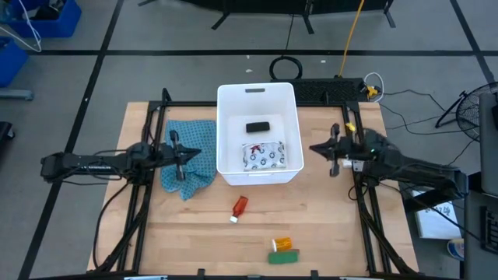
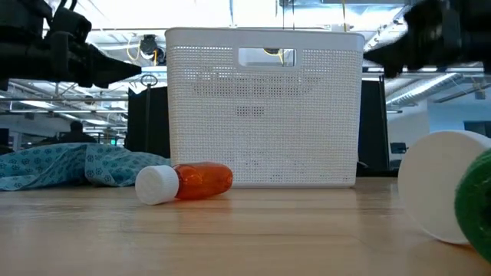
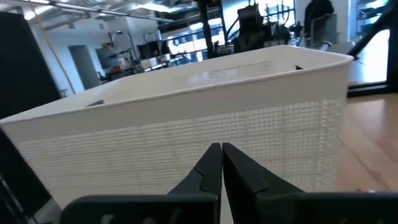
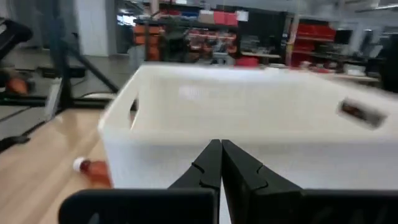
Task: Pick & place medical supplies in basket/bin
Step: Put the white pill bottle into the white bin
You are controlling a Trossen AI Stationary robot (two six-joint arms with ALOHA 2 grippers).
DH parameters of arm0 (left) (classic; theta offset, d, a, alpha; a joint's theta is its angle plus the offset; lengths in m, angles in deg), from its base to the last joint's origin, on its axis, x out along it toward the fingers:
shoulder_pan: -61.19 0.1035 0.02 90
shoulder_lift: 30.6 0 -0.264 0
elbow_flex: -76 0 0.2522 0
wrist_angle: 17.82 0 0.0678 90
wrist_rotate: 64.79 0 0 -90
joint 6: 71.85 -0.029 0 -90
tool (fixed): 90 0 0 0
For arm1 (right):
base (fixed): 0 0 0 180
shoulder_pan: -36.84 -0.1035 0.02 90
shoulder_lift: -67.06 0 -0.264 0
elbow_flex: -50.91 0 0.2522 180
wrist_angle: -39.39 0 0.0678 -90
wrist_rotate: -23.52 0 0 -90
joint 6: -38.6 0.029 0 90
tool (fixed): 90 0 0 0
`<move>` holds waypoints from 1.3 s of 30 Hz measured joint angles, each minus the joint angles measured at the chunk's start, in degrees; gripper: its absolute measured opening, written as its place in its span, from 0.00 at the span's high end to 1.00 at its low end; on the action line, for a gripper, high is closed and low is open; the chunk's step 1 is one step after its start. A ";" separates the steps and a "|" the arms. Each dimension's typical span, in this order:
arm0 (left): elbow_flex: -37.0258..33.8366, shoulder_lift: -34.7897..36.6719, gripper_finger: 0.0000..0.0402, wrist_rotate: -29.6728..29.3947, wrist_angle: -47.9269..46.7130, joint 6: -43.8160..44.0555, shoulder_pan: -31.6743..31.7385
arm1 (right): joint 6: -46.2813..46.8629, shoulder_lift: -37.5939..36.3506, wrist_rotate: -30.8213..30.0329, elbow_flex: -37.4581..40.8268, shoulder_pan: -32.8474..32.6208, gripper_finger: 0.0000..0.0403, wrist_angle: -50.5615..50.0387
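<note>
The white tub point(image 1: 230, 105) stands at the table's middle. The black packet point(image 1: 257, 127) and the white patterned pouch point(image 1: 263, 155) lie in it. The red bottle with a white cap point(image 1: 239, 208) lies on its side on the wood near the tub, also seen in the low view point(image 2: 201, 179). The orange vial point(image 1: 282, 244) and green packet point(image 1: 284, 256) lie by the near edge. The white cylinder point(image 2: 437, 184) shows close up in the low view. My left gripper point(image 3: 221, 148) is shut above the teal cloth, facing the tub's left wall. My right gripper point(image 4: 221, 144) is shut, level with the tub's right wall.
The teal checked cloth point(image 1: 189, 155) lies crumpled left of the tub, under my left gripper point(image 1: 194, 153). Black frame rails run along both sides of the table. Bare wood lies between the tub and the near edge, around the red bottle. Blue crates point(image 1: 47, 19) sit on the floor beyond.
</note>
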 joint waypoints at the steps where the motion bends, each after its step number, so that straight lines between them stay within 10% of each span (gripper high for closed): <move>1: 0.00 0.02 0.95 -0.07 0.33 0.01 0.00 | -0.56 0.01 -1.70 -3.50 -0.02 1.00 -5.11; 20: 0.07 0.02 0.94 -0.06 2.25 0.45 0.00 | 25.97 37.79 -28.73 -49.60 -0.01 1.00 -86.02; 33: 0.09 0.02 0.94 -0.09 2.41 0.09 0.00 | 38.45 46.74 -23.80 -44.50 0.05 0.98 -92.84; 39: 0.09 0.02 0.94 -0.09 2.56 -0.02 0.00 | 41.96 44.44 -24.16 -41.49 0.05 0.76 -88.03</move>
